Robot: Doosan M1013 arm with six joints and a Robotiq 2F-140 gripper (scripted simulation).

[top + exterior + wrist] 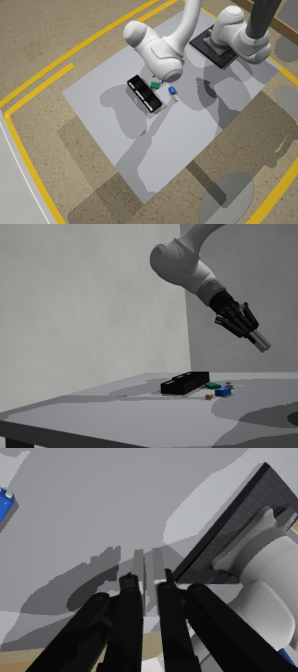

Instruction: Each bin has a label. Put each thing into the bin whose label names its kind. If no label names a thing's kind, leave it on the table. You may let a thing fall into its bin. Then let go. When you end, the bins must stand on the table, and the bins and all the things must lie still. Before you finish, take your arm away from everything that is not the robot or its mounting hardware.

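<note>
A black row of labelled bins (144,94) stands on the grey table; it also shows in the exterior view (185,382). Beside it lie a green flat piece (154,85) (212,385), a blue block (172,90) (222,391) and a small brass part (174,98) (208,397). Another small brass part (228,383) lies behind them. My gripper (264,347) hangs high above the table, to the right of the things, tilted downward. Its fingers are slightly apart with nothing between them in the wrist view (149,577). The arm hides the gripper in the top view.
The robot's black base plate (216,47) sits at the table's far corner and also shows in the wrist view (233,531). The blue block shows at the wrist view's left edge (3,511).
</note>
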